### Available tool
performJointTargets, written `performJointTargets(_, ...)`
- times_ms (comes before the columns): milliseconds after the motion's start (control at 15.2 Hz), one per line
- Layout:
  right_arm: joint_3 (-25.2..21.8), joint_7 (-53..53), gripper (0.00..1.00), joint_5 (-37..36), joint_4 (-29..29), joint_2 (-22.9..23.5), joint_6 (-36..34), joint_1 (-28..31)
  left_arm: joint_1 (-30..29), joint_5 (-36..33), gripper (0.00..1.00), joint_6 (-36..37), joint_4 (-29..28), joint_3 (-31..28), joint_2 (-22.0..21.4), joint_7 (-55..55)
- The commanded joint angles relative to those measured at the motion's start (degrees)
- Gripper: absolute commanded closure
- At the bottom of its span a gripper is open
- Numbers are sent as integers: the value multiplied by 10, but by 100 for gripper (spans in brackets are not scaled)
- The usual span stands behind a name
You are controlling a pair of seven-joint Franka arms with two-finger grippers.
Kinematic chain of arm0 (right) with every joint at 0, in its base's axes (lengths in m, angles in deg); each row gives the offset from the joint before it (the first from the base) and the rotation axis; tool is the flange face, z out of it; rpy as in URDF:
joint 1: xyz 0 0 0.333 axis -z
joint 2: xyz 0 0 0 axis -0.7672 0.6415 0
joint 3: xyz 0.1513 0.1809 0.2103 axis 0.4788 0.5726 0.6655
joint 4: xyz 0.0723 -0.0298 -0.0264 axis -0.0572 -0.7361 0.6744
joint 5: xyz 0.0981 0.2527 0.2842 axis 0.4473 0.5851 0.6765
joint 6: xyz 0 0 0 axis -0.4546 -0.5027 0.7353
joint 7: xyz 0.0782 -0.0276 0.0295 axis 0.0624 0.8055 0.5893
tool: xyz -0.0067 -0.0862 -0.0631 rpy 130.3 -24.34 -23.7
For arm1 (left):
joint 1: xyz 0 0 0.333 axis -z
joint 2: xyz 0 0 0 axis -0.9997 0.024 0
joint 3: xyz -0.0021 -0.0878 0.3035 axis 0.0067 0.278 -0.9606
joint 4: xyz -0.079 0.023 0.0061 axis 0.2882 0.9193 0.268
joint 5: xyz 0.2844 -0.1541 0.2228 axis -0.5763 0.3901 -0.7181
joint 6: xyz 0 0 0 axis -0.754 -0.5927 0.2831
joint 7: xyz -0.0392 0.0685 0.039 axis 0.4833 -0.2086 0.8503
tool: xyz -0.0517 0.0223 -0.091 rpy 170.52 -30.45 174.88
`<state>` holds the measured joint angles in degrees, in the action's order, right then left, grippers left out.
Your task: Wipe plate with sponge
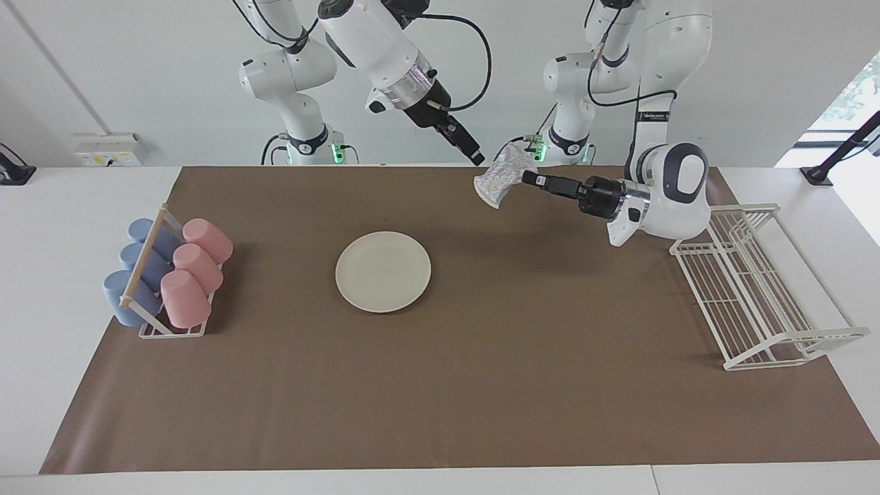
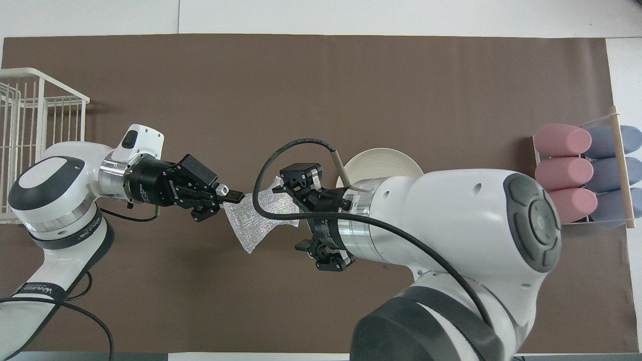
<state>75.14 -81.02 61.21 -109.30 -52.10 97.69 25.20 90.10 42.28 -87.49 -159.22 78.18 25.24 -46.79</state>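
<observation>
The cream-white plate (image 1: 383, 271) lies flat on the brown mat, mid-table; in the overhead view the right arm hides much of the plate (image 2: 383, 159). The silvery glittery sponge (image 1: 500, 180) hangs in the air over the middle of the mat, pinched at one end by my left gripper (image 1: 528, 178), which is shut on it. My right gripper (image 1: 474, 157) is raised close beside the sponge's free end. In the overhead view the right gripper (image 2: 287, 217) stands open, its jaws either side of the sponge (image 2: 253, 223), with the left gripper (image 2: 236, 196) facing it. Whether it touches the sponge I cannot tell.
A small rack of pink and blue cups (image 1: 168, 275) lying on their sides sits at the right arm's end of the table. A white wire dish rack (image 1: 749, 289) stands at the left arm's end. The brown mat (image 1: 440, 399) covers the table.
</observation>
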Motion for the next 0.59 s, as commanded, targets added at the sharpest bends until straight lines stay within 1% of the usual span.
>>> performJointTargets(0, -2, -18, 0, 0, -1, 30, 25, -12, 20, 10, 100, -5, -1, -7, -1, -10)
performJointTargets(132, -2, -18, 0, 0, 0, 37, 34, -12, 26, 10, 100, -9, -1, -7, -2, -10)
performJointTargets(462, -2, -19, 0, -1, -1, 36, 27, -11, 27, 10, 100, -13, 3, -7, -3, -10)
performJointTargets(527, -2, -19, 4, -1, -1, 36, 27, -11, 27, 10, 100, -13, 3, -7, -3, -10)
